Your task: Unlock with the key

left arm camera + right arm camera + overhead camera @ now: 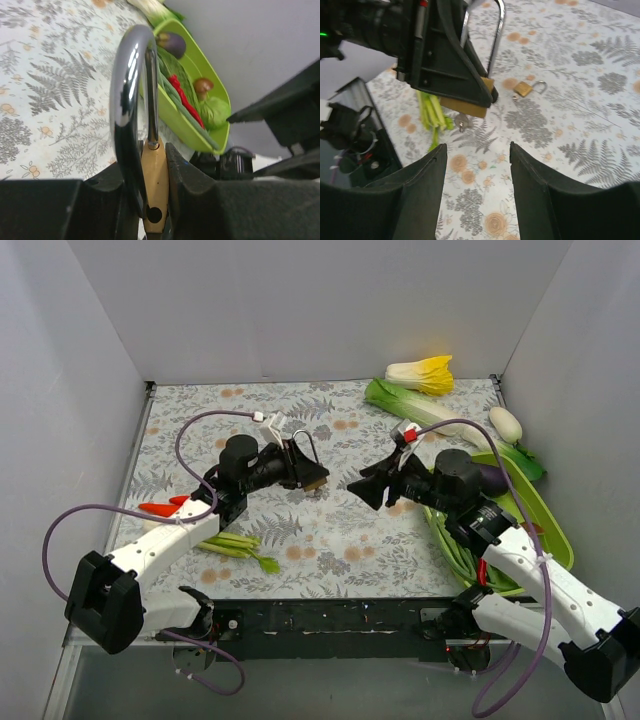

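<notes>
The key (462, 120) hangs above the tabletop (580, 115), at 6 o'clock from the brass padlock (470, 106), which the left end effector (312, 476) holds clamped. Thin, stiff, light and probably slippery, the key is best pinched across its head. The right end effector (477, 150) hangs apart, empty, nearby.

- Top external: high, behind both arm bases, looks down and forward over the whole table (330, 530); farthest view.
- Left wrist: very close, looks along the left gripper (152, 205) at the brass padlock (155, 172), facing the green tray (220, 137).
- Right wrist: low over the table, looks past the right gripper (477, 147), facing the left gripper.
- Shared: brass padlock in all three; green tray in top and left wrist.
</notes>
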